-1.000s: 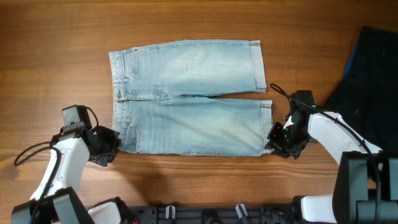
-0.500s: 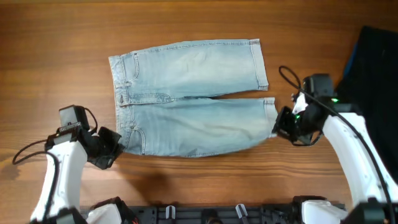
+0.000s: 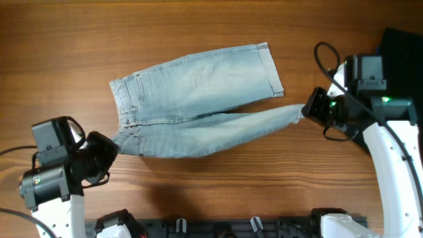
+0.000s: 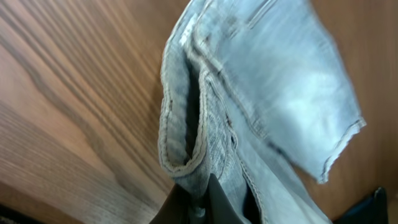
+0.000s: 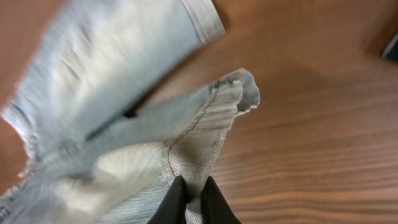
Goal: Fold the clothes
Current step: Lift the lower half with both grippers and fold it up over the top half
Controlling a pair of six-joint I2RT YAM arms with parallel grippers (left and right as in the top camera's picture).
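Left gripper [image 3: 110, 147] jaws clamped on waistband corner of faded light-blue denim shorts [image 3: 198, 89], right gripper [image 3: 308, 110] jaws pinching leg hem, near leg stretched btwn them over brown wooden table [image 3: 53, 53]

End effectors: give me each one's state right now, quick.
Left end effector: closed on the denim shorts at the waistband corner.
Right end effector: closed on the shorts' leg hem.

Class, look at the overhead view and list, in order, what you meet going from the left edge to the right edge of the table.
left gripper, pinching the waist corner → denim shorts → right gripper, pinching a leg hem → dark cloth at the right edge.
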